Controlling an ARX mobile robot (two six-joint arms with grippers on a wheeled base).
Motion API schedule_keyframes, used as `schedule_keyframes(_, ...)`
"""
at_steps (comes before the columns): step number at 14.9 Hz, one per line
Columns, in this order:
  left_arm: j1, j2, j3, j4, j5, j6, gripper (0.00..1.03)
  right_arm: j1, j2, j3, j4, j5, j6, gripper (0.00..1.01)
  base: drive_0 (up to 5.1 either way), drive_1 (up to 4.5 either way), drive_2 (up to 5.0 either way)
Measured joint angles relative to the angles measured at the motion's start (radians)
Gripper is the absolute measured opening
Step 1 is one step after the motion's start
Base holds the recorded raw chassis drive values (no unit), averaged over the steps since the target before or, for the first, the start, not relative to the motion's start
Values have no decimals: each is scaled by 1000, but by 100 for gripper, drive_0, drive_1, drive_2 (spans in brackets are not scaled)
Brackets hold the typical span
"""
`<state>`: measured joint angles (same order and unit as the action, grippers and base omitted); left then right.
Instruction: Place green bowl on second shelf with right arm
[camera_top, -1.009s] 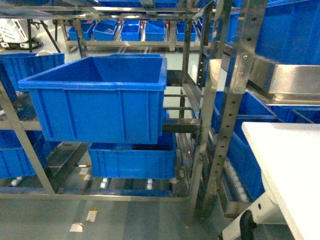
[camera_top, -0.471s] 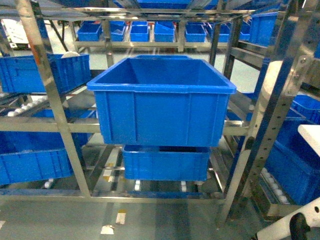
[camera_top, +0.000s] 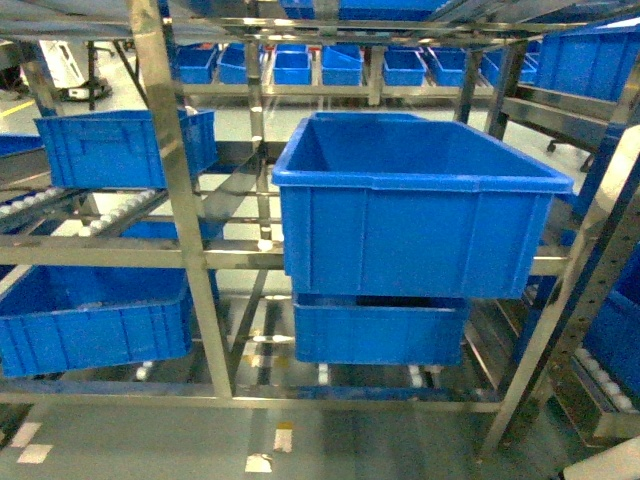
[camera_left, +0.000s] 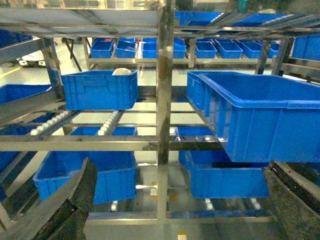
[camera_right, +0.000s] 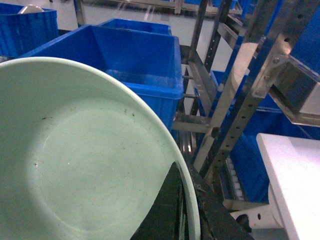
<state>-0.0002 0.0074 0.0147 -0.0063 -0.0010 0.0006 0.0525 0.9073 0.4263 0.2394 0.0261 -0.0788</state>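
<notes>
The pale green bowl (camera_right: 85, 165) fills the left of the right wrist view, its hollow facing the camera. My right gripper (camera_right: 189, 212) is shut on the bowl's rim, one dark finger (camera_right: 162, 215) inside and the other outside. Beyond the bowl stands the large deep blue crate (camera_right: 135, 55) on the second shelf (camera_right: 192, 122), a steel tier. The head view shows this crate (camera_top: 410, 215) and the second shelf's front rail (camera_top: 130, 252), but neither gripper nor the bowl. My left gripper (camera_left: 180, 200) is open and holds nothing, facing the rack.
Steel uprights (camera_top: 180, 200) (camera_right: 250, 85) frame the rack bays. A lower blue crate (camera_top: 380, 330) sits under the big one, another (camera_top: 90, 320) at lower left. A blue crate with a white rounded object (camera_left: 100, 90) stands behind. A white tabletop (camera_right: 295, 175) lies at right.
The head view has swung left across the rack: the big blue crate now sits right of centre, and the white tabletop has left that view.
</notes>
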Motion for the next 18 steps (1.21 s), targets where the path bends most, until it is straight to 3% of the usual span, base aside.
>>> schedule_keyframes(7,0,0,0,1,-3,0,98,0,-3,1,-2,2,0,2,-494,252,252)
schedule_keyframes(18,0,0,0,2,-1,0,98,0,-5,1,-1,0,0,2,-4,418,-426)
